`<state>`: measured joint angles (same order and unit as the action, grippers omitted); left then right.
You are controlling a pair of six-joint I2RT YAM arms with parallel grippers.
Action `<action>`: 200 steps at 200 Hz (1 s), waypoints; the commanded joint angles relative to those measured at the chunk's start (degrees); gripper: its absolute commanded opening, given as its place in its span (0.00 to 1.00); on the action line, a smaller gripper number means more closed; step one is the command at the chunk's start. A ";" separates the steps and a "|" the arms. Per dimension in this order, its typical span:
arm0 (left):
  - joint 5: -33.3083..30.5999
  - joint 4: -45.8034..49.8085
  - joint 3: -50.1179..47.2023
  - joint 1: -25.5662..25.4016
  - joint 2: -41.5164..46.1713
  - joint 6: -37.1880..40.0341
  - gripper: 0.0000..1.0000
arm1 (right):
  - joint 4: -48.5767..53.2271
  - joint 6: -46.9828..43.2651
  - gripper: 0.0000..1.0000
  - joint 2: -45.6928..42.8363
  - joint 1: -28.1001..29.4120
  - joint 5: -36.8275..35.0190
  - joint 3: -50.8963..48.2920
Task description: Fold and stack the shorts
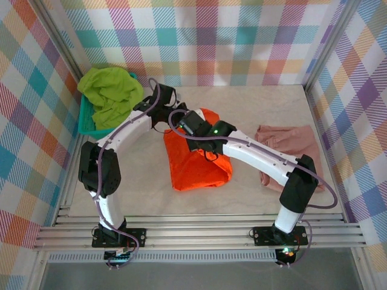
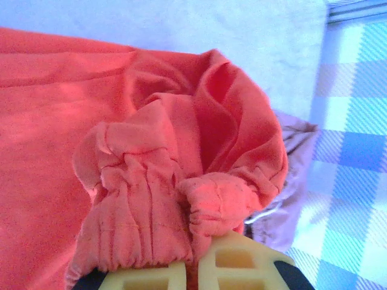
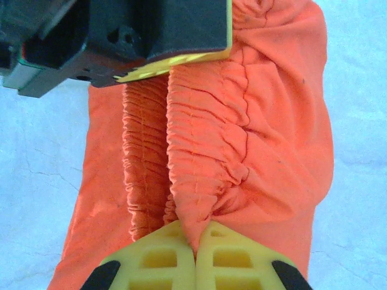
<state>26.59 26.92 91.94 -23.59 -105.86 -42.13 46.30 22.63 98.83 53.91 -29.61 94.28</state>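
Observation:
The bright orange shorts (image 1: 196, 160) hang over the middle of the table, gathered waistband at the far end. My left gripper (image 2: 193, 257) is shut on a fold of that waistband (image 2: 221, 202); from above it sits at the shorts' far edge (image 1: 171, 112). My right gripper (image 3: 195, 241) is shut on the same elastic band (image 3: 199, 151), close beside the left one (image 1: 192, 128), whose yellow finger (image 3: 175, 65) faces it. The dusty pink shorts (image 1: 290, 145) lie flat to the right. Lime green shorts (image 1: 112, 93) are heaped in the basket.
A teal mesh basket (image 1: 84, 124) stands at the far left against the checked wall. Checked walls close the table on three sides. Both arms cross over the table's middle. Bare marble-look tabletop (image 1: 254, 103) shows behind the shorts.

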 commanded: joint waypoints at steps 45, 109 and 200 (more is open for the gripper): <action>-5.31 0.54 -5.48 2.88 4.82 4.40 0.02 | 1.95 0.75 0.01 0.96 3.48 12.45 1.56; -4.59 -10.45 -25.81 8.31 6.83 6.49 0.22 | -12.40 10.32 0.20 12.45 5.60 33.67 -4.77; 2.32 -9.67 -22.67 13.77 18.50 4.57 1.00 | -29.04 12.61 1.00 -5.40 -2.32 51.66 -20.71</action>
<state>24.93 17.80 68.07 -9.56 -93.78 -35.20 22.11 34.85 102.41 56.71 18.76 77.08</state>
